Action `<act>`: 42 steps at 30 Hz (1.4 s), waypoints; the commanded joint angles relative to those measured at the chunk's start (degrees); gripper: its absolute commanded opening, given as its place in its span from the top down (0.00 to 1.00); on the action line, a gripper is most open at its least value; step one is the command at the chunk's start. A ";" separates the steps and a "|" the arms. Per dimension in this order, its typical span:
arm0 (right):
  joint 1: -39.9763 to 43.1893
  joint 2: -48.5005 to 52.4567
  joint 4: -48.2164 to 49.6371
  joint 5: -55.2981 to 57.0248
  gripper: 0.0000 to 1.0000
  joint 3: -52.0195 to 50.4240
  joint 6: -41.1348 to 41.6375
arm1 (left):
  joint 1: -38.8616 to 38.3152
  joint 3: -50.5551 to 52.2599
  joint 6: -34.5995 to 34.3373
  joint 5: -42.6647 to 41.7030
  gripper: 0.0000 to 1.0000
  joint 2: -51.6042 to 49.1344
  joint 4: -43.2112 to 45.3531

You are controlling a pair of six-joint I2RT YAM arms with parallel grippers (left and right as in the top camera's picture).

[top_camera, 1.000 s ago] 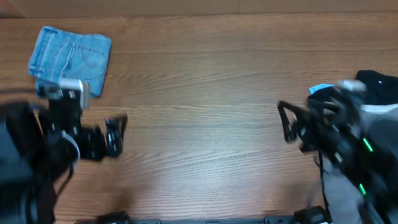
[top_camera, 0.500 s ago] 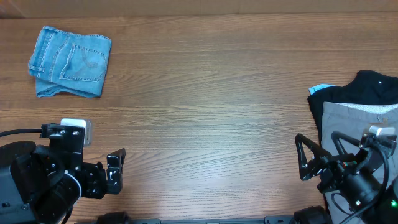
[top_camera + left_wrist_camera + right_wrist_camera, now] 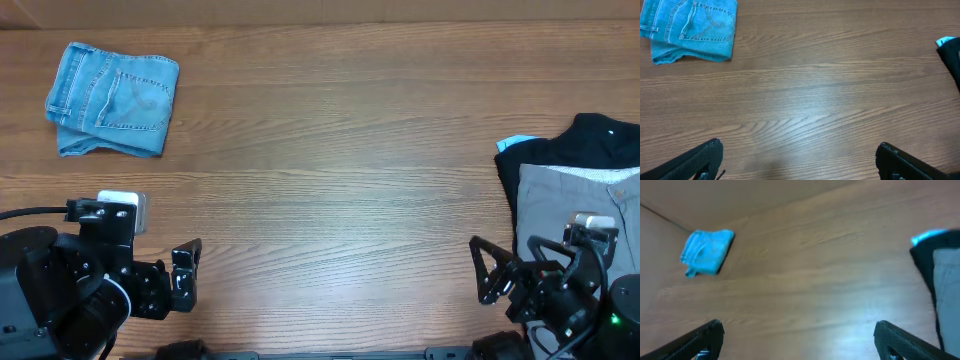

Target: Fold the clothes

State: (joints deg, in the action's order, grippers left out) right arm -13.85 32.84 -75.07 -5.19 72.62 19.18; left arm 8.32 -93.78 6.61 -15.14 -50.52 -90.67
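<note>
The light blue denim jeans (image 3: 112,98) lie folded in a small bundle at the table's far left; they also show in the left wrist view (image 3: 692,27) and the right wrist view (image 3: 707,251). A grey garment (image 3: 580,205) lies on a black garment (image 3: 600,140) at the right edge, also in the right wrist view (image 3: 945,275). My left gripper (image 3: 185,277) is open and empty near the front left edge. My right gripper (image 3: 487,270) is open and empty at the front right, just left of the grey garment.
A light blue scrap (image 3: 515,143) peeks from under the black garment's left edge. The wooden table (image 3: 330,170) stretches between the jeans and the garment pile.
Both arms have drawn back toward the front edge. The left arm left the jeans and settled; the right arm moved toward the front of the garment pile and down a little more.
</note>
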 commanded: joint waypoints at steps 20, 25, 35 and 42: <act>4.61 -29.27 59.23 5.16 0.00 -54.29 -10.25 | -0.20 -0.09 0.46 0.55 0.00 0.07 0.22; 4.61 -32.68 63.71 5.14 0.00 -62.01 -10.23 | -0.20 -0.09 0.46 0.55 0.00 0.04 0.24; 4.61 -32.68 74.07 5.11 0.00 -72.22 -10.01 | -0.20 -0.09 0.46 0.52 0.00 0.02 0.22; 4.59 -32.68 71.49 3.87 0.00 -72.17 -10.03 | -0.20 -0.09 0.46 0.52 0.00 0.02 0.22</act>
State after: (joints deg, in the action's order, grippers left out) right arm -9.41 0.84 -2.70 -1.02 1.04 9.19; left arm 8.32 -93.67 6.61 -14.72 -50.52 -90.65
